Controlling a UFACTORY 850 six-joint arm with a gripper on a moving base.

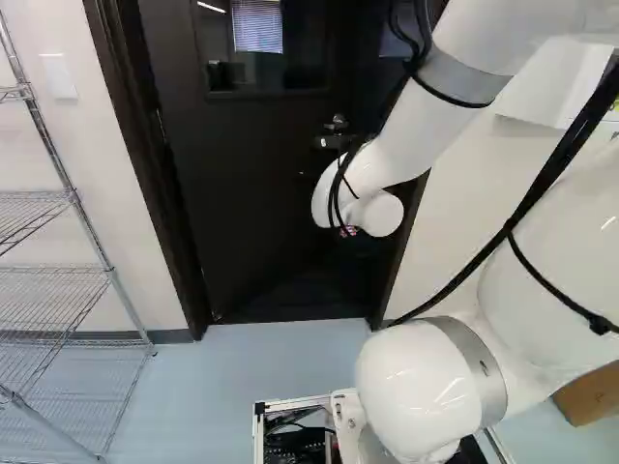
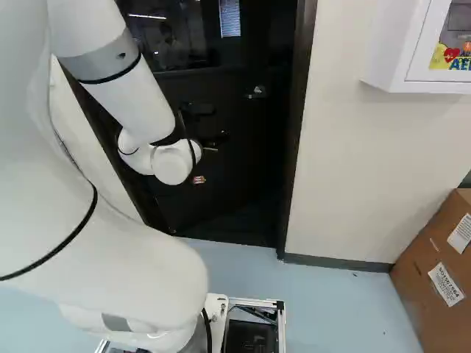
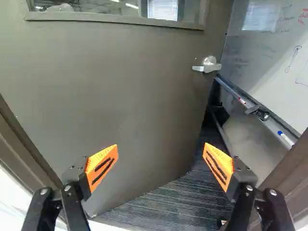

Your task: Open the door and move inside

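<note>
The two-finger gripper (image 3: 161,150) is facing the ajar door (image 3: 120,86), fingers standing apart; steady pushing should be favouring its right side, clearing the near right doorframe (image 3: 289,168).

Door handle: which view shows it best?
Wrist view: the door handle is large and unobstructed, lever and round base distinct. Right base view: only a small glint on the dark door, clear of the arm. Left base view: small, close beside the arm.

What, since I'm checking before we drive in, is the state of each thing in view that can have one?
Door, partly open, swung away from the robot
Door handle, level, not gripped
Gripper, open, holding nothing
Whiteboard, written on
Wall cabinet, shut
</note>
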